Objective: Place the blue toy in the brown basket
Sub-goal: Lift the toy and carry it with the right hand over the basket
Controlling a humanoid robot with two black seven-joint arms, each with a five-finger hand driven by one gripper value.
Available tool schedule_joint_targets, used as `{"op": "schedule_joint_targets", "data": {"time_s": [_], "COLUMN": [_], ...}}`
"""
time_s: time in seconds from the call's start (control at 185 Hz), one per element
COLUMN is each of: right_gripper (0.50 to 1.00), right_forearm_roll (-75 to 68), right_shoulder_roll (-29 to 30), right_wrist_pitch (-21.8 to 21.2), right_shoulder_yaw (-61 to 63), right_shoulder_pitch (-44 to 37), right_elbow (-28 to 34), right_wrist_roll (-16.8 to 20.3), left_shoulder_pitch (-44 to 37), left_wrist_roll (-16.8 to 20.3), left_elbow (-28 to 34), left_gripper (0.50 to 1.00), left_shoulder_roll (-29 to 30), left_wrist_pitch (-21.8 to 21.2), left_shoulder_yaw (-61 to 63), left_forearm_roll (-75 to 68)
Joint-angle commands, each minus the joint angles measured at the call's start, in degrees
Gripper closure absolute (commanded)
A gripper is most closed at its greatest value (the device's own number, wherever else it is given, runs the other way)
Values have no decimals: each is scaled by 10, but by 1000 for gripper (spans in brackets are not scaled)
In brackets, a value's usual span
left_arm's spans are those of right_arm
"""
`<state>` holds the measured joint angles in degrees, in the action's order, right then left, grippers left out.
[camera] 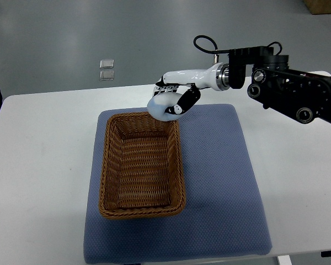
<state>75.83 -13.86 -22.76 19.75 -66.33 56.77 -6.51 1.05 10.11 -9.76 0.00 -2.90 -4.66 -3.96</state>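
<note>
A pale blue toy [161, 106] is held in my right hand [174, 96], whose white and black fingers are curled around it. The arm comes in from the right edge. Hand and toy hover over the far right corner of the brown wicker basket [107, 182], just above its rim. The basket stands on a blue mat [220, 182], and nothing shows inside it. Part of the toy is hidden by the fingers. My left arm does not show.
The blue mat lies on a white table [38, 165]. The table's far edge runs behind the hand, with grey floor beyond. Two small square floor plates [106, 69] lie on that floor. A dark shape sits at the left edge.
</note>
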Motion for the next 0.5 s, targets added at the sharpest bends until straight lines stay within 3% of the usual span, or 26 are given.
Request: {"op": "schedule_joint_targets", "data": {"time_s": [0.0,0.297,0.492], "right_gripper": [897,891,854], "right_forearm_roll": [1,0,5], "right_shoulder_roll": [33,63,82], "right_wrist_pitch": [10,16,23], "right_shoulder_yaw": [0,0,-1], "right_shoulder_pitch": [9,36,55], "right_elbow": [0,1,1], "right_wrist_roll": [1,0,0], "left_shoulder_pitch": [0,0,0], "left_wrist_roll": [0,0,0], "left_elbow": [0,0,0], "left_gripper": [500,500,500], "left_shoulder_roll": [0,0,0], "left_wrist_pitch": [0,0,0], "left_shoulder_yaw": [0,0,0], "left_forearm_roll": [0,0,0]}}
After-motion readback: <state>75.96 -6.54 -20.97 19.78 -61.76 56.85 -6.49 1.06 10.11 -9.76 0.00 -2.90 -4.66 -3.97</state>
